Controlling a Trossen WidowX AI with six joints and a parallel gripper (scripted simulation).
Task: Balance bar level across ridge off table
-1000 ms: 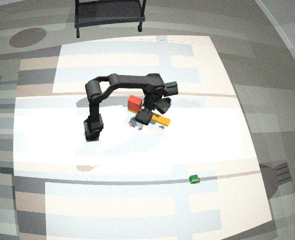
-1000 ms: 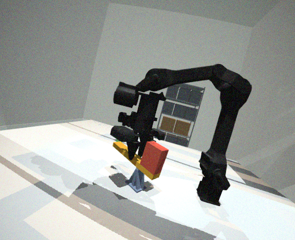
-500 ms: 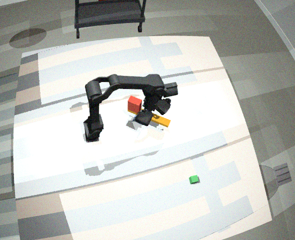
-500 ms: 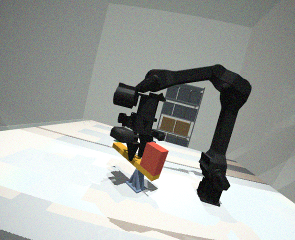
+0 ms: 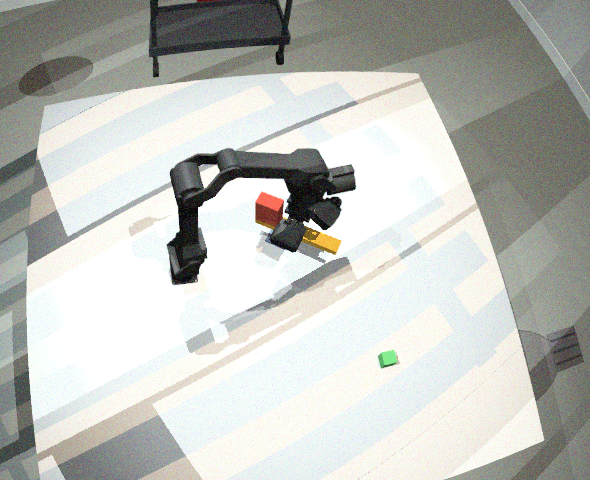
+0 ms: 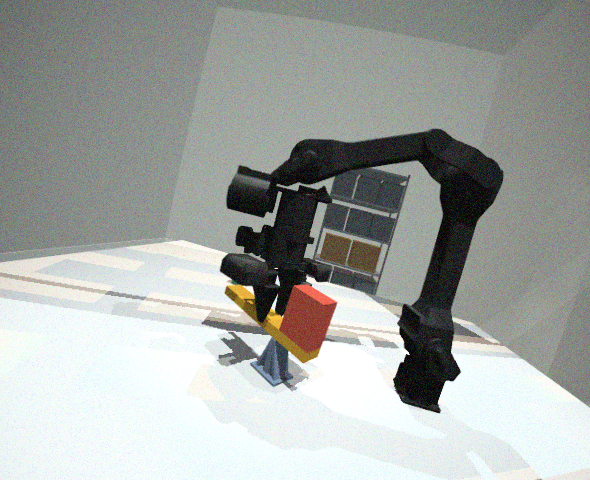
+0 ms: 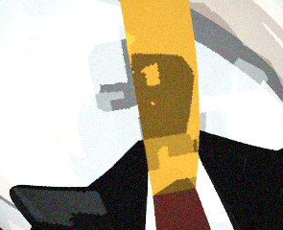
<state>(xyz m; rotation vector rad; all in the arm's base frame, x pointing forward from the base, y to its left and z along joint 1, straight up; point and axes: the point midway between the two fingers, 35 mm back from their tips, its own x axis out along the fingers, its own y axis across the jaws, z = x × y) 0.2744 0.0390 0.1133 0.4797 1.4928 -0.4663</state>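
Note:
A yellow bar (image 5: 327, 242) (image 6: 240, 295) (image 7: 161, 29) carries a red block (image 5: 268, 208) (image 6: 308, 320) (image 7: 181, 211) at one end. My gripper (image 5: 305, 225) (image 6: 272, 313) (image 7: 170, 142) is shut on the bar between the block and the long free end. The bar is off the table. In the exterior view it slants down toward the block, though that view is itself tilted. The blue ridge (image 6: 270, 362) stands directly under the held bar there, its top close to the underside; whether they touch is unclear. The ridge is hidden in the top view.
A small green cube (image 5: 388, 358) lies on the table, well away from the arm. The arm's base stands on the table on the block's side of the bar. A dark cart (image 5: 217, 28) stands beyond the table edge, and a shelf (image 6: 362, 222) stands in the background.

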